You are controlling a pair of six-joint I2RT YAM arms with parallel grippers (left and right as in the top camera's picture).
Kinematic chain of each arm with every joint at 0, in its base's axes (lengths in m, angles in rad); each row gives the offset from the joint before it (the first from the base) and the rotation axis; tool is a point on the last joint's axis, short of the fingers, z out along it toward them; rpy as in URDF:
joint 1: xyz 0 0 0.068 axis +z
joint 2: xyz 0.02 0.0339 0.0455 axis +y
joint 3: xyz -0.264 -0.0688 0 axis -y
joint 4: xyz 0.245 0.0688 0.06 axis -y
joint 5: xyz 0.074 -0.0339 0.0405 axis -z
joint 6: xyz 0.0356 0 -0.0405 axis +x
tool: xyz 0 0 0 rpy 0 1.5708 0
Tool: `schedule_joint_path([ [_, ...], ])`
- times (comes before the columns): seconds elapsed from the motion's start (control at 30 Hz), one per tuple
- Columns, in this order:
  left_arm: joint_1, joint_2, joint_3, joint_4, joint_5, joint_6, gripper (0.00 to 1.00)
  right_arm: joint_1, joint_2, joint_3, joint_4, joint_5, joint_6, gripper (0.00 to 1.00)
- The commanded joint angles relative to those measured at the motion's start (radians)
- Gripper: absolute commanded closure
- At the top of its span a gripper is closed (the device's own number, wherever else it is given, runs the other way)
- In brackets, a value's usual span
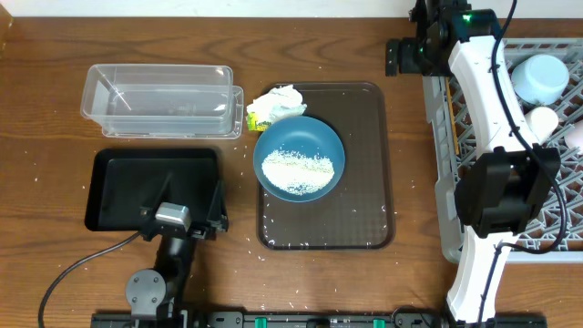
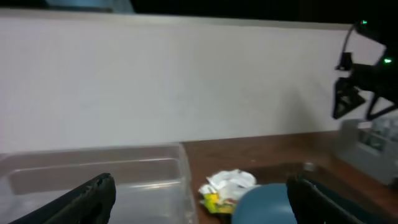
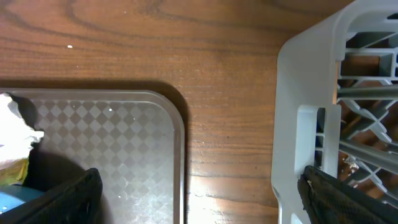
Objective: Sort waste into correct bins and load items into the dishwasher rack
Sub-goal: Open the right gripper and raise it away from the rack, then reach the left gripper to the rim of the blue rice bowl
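A dark-blue bowl (image 1: 299, 157) holding white rice (image 1: 296, 169) sits on the brown tray (image 1: 355, 210). A crumpled tissue with a yellow-green wrapper (image 1: 273, 106) lies at the tray's far left corner, beside the clear tub (image 1: 155, 96). The black tray (image 1: 118, 187) lies nearer. My left gripper (image 1: 182, 199) hovers open over the black tray, facing the tub (image 2: 124, 180), the tissue (image 2: 230, 185) and the bowl (image 2: 261, 205). My right gripper (image 1: 407, 59) hangs open above bare table between the brown tray (image 3: 112, 143) and the grey rack (image 3: 311, 93), holding nothing.
The rack (image 1: 446, 182) fills the right side, with a light-blue bowl (image 1: 539, 77), a white cup (image 1: 544, 118) and a pink cup (image 1: 576, 135) in it. The right arm (image 1: 496, 100) stretches over it. Stray rice grains dot the table near the brown tray.
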Motion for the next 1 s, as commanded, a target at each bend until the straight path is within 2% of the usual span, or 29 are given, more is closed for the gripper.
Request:
schedule_joint_path([
  [0.0,0.006,0.088,0.15,-0.033,0.05,-0.037,0.09,0.001,0.005,0.002,0.001,-0.001,-0.007,0.01],
  [0.17,0.006,0.393,0.447,-0.22,0.148,-0.017,0.09,0.003,0.005,0.002,0.001,-0.001,-0.007,0.01],
  [0.33,-0.003,0.809,0.871,-0.644,0.307,0.055,0.09,0.004,0.005,0.002,0.001,-0.001,-0.007,0.01],
  [0.4,-0.006,0.943,1.003,-0.742,0.423,0.037,0.09,0.003,0.005,0.002,0.001,-0.001,-0.007,0.01],
  [0.5,-0.006,1.085,1.101,-0.741,0.659,-0.027,0.09,0.003,0.005,0.002,0.001,-0.001,-0.007,0.01],
  [0.57,-0.027,1.153,1.112,-0.658,0.758,-0.027,0.02,0.003,0.005,0.002,0.001,-0.001,-0.007,0.01],
  [0.63,-0.076,1.201,1.119,-0.647,0.674,-0.05,0.02,0.004,0.005,0.002,0.001,-0.001,-0.007,0.01],
  [0.73,-0.226,1.244,1.12,-0.663,0.378,-0.06,0.02,0.004,0.005,0.002,0.001,-0.001,-0.007,0.01],
  [0.8,-0.336,1.272,1.13,-0.689,0.136,-0.111,0.02,0.004,0.005,0.002,0.001,-0.001,-0.007,0.01],
  [0.87,-0.425,1.314,1.158,-0.74,-0.026,-0.124,0.02,0.004,0.005,0.002,0.001,-0.001,-0.007,0.01],
  [0.97,-0.505,1.417,1.249,-0.848,-0.094,-0.123,0.02,0.003,0.005,0.002,0.001,-0.001,-0.007,0.01],
])
